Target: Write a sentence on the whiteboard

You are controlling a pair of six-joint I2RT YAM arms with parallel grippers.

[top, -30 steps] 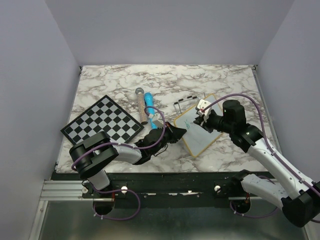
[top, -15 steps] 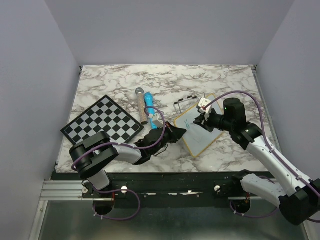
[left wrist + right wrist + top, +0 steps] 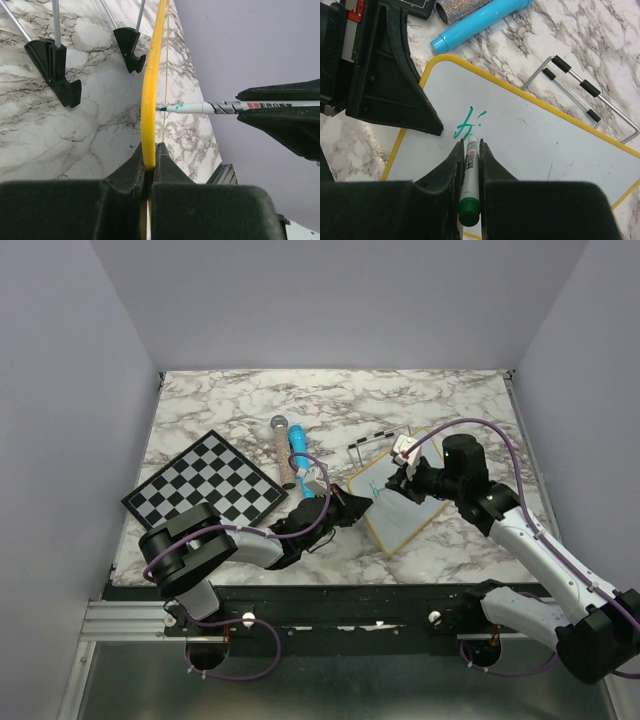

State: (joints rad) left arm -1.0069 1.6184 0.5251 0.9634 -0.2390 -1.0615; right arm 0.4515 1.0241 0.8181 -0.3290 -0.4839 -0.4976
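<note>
The small rectangular whiteboard [image 3: 545, 145] has a white face and a yellow frame, and the handwritten marker strokes [image 3: 467, 125] on it are green, like the tip and end cap of the white, black-striped marker pen [image 3: 470, 170]. The marble-patterned tabletop [image 3: 440, 400] is white with dark grey veins. The flat square chessboard [image 3: 205, 480] is black-and-white checked, the smooth plastic cylinder [image 3: 480, 22] bright blue, and the left claw [image 3: 150, 155] and right claw [image 3: 470, 146] black.
</note>
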